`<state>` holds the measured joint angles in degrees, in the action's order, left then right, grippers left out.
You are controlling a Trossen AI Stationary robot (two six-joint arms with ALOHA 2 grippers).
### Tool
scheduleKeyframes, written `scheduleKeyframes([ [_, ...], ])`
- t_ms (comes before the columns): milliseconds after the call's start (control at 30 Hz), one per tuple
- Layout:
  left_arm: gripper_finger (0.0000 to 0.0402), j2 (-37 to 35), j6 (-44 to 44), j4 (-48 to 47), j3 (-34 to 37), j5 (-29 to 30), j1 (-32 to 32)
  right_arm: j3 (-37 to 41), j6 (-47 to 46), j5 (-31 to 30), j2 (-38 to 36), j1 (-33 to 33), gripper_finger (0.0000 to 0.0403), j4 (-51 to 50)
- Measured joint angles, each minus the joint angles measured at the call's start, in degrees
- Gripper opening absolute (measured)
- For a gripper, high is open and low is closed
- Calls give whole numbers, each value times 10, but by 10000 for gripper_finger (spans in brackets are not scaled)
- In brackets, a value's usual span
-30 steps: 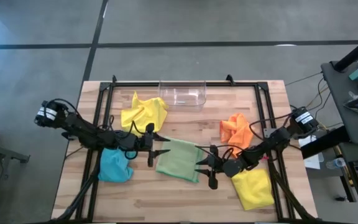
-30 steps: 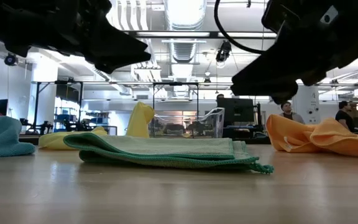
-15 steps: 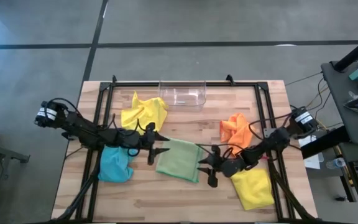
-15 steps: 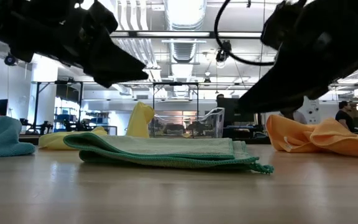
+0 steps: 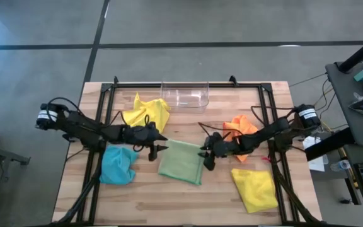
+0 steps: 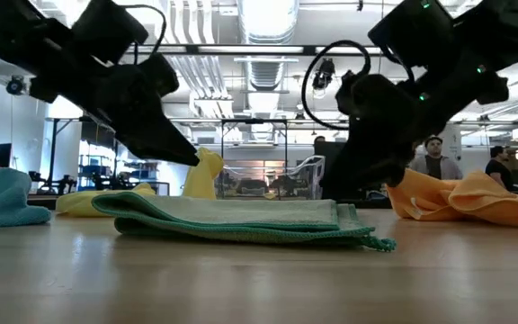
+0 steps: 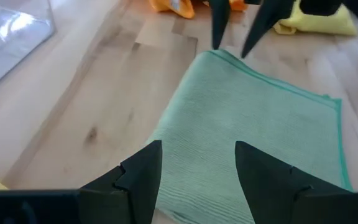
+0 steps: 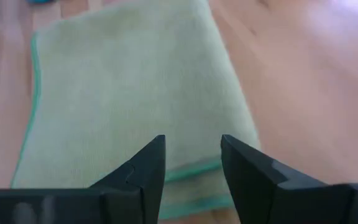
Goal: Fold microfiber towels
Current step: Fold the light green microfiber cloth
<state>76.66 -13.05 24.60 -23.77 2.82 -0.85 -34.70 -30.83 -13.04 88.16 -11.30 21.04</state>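
At the middle of the desk [image 5: 188, 195] lies the pale green towel [image 5: 181, 162], folded flat into a neat layered rectangle, and I have just shifted both claws along it. A second ago my right claw [image 5: 208, 159] hung over the towel's near right corner, by the folded yellow towel [image 5: 255, 188]; now it has swung up to the far right edge, beside the orange towel [image 5: 239, 129], its fingers parted with nothing between them. My left claw [image 5: 158, 149] has edged toward the towel's far left corner, equally spread and equally empty. To me that reads as the start of another fold on the green one, or a check that it is done.

Both arms reach inward from the desk's sides, stretched low, claws angled down just above the cloth without gripping it. Crumpled and waiting are the other yellow towel [image 5: 147, 113] and the light blue towel [image 5: 117, 165].
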Motion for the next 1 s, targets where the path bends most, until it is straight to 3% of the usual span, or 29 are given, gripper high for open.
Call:
scheduleKeyframes([
  [267, 187, 8, 3, -11, -7, -95, 84, 0, -4, 0, -16, 27, 215, -54],
  [433, 187, 31, 7, -11, -7, -110, 101, 0, -16, 19, -15, 38, 239, -76],
  [667, 187, 78, 14, 8, -10, -135, 122, 0, -18, 70, -15, 52, 242, -73],
  [800, 187, 102, 14, 8, -19, -138, 129, 0, -18, 75, -14, 54, 240, -70],
  [1000, 201, 133, 7, 7, -37, -190, 146, 0, -25, 77, -14, 54, 240, -71],
])
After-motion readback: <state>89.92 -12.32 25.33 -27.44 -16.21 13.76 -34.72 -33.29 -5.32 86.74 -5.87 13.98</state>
